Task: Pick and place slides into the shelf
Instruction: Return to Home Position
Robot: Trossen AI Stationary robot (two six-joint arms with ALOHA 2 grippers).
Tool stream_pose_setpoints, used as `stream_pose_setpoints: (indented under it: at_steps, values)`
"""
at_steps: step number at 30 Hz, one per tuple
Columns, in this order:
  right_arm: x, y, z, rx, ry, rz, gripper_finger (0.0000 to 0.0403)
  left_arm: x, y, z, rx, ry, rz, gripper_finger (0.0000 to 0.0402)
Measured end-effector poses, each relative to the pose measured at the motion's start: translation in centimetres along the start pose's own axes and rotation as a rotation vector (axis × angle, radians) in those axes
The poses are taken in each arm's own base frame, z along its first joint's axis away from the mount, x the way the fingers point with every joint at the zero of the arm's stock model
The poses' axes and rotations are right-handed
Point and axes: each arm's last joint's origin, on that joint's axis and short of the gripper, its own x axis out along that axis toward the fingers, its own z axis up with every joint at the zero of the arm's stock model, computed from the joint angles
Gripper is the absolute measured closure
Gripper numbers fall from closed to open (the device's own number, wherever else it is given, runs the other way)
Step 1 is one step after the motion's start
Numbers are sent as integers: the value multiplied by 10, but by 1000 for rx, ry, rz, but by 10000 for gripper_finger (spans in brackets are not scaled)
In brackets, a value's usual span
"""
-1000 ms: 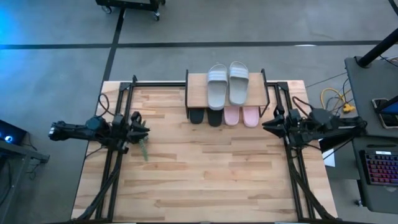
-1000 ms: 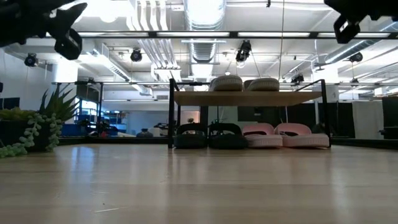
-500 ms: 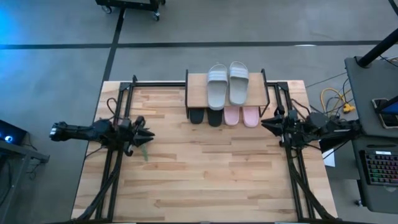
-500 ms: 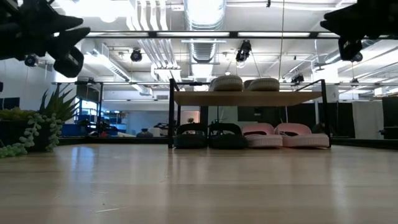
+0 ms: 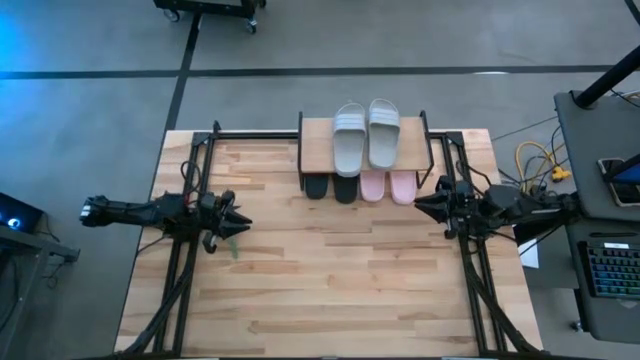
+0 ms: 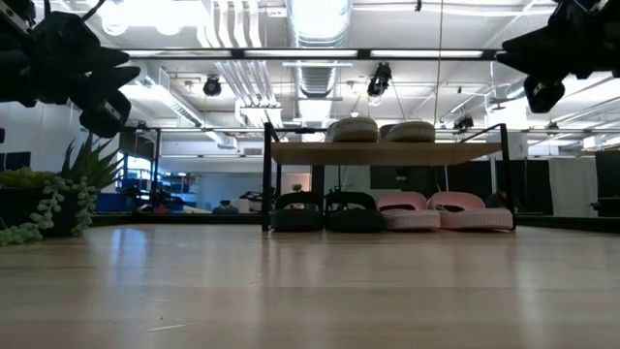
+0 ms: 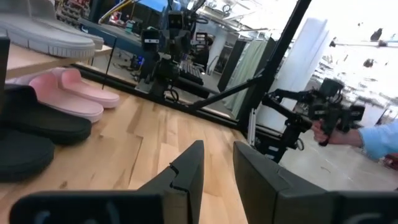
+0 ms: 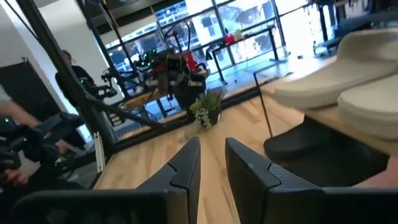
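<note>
Your low, wood-topped two-tier shelf (image 5: 315,140) holds grey slides (image 5: 365,135) above, black slides (image 5: 331,187) and pink slides (image 5: 388,186) below, lying front-to-back at the far edge of the table (image 5: 330,285). The right gripper (image 5: 420,203) hangs nearer it than the left gripper (image 5: 238,222); both are narrowly parted and empty.

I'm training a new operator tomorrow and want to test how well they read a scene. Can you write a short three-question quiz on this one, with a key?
1. True or false: the grey slides lie on the top board of the shelf.
2. Which pairs sit under that board? A) grey and pink B) black and pink C) black only
3. What does the left end effector hold?

Key
1. True.
2. B: the black slides are on the left arm's side, with the pink slides next to them.
3. Nothing. It hangs over the left side of the table. The right end effector, over the right side, is empty too.
</note>
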Motion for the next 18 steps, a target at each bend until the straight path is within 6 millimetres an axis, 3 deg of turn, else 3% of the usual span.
stream_pose_setpoints:
  at_steps: [9,18]
  values:
    - [3,-1,-13,-90,69,90,335,0,0,-1,-16,5,3,330]
    - [4,-4,-18,-141,106,22,335,1,1,-1,-16,9,5,330]
